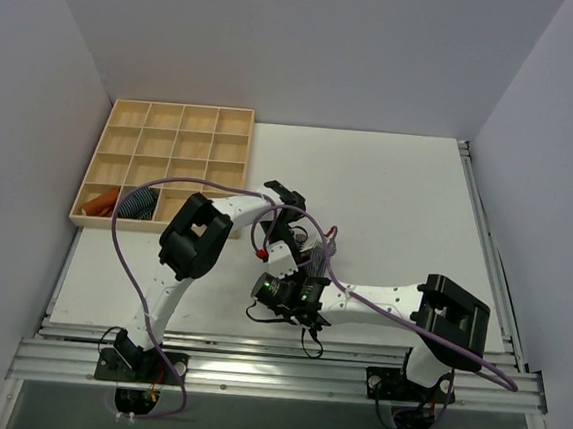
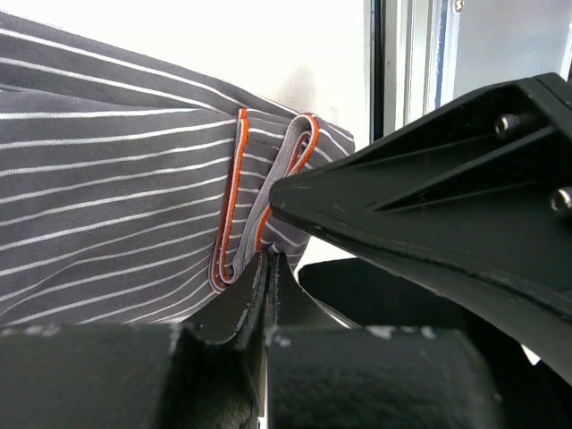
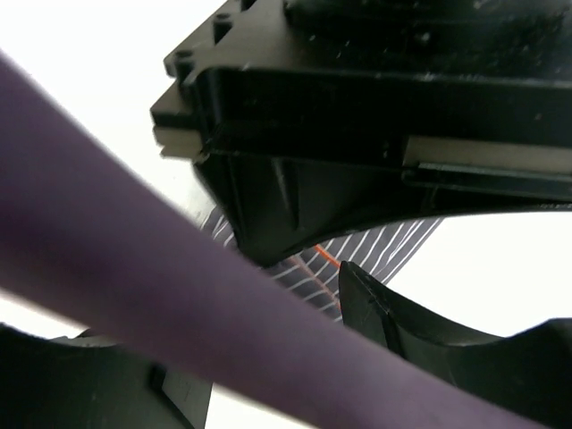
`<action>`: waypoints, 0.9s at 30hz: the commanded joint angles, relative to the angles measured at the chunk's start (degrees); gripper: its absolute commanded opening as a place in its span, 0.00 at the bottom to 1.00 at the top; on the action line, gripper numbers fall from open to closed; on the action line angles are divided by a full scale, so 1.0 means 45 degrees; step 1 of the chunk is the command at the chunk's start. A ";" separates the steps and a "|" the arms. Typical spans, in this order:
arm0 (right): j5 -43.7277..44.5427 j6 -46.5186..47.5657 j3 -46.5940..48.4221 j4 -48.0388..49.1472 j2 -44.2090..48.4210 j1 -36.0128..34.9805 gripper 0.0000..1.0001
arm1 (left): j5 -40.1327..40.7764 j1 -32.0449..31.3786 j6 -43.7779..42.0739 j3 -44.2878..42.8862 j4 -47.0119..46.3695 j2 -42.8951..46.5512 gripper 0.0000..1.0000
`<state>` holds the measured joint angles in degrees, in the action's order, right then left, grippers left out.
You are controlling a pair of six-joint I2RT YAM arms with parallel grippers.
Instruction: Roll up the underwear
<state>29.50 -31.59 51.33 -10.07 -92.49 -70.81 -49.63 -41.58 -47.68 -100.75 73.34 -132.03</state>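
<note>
The left hand (image 2: 270,259) is shut at the folded, orange-edged hem of the underwear (image 2: 116,197), mid-surface (image 1: 398,204); whether it pinches cloth is unclear. The right hand (image 3: 241,304) gapes open beside it, partly hidden behind a purple cable (image 3: 134,250).

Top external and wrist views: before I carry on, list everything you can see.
table: one, white, under everything
underwear: one, grey with white stripes and orange trim, on the table near the middle
tray: one, pale wood, compartmented, table's far left corner
orange cloth: one, tray's near-left compartment
blue striped roll: one, compartment beside the orange cloth
cable: at least one, purple, looped above the table
left pincer: one, black, shut on the underwear's folded edge
right pincer: one, black, open, beside the underwear
</note>
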 commanded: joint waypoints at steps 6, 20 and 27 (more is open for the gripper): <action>-0.1223 -0.0009 0.0077 -0.1747 -0.0852 -0.0710 0.49 | 0.0794 -0.0368 -0.0517 0.0240 -0.0341 -0.0094 0.02; -0.3428 0.1199 0.0272 -0.2585 -0.0385 -0.0575 0.48 | 0.1204 -0.0662 -0.0616 0.0221 -0.0165 -0.0133 0.02; -0.4014 0.1903 0.0371 -0.3056 -0.0345 -0.0223 0.48 | 0.1184 -0.0759 -0.0635 -0.0091 -0.0009 -0.0309 0.02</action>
<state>22.17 -32.32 53.89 -16.21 -92.66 -70.57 -49.39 -42.89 -48.93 -99.61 74.85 -132.11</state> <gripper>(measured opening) 0.478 0.039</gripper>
